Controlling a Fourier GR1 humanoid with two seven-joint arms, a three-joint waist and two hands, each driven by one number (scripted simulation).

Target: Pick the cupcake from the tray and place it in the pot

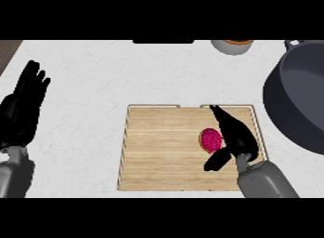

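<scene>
Cupcake, pink-topped, sits on the right part of the wooden tray, just left of the right hand. That hand lies beside it with fingers stretched straight and thumb lowered, grasping nothing. The dark pot stands on the white tabletop right of the tray. The left hand rests open at the left edge, fingers up.
</scene>
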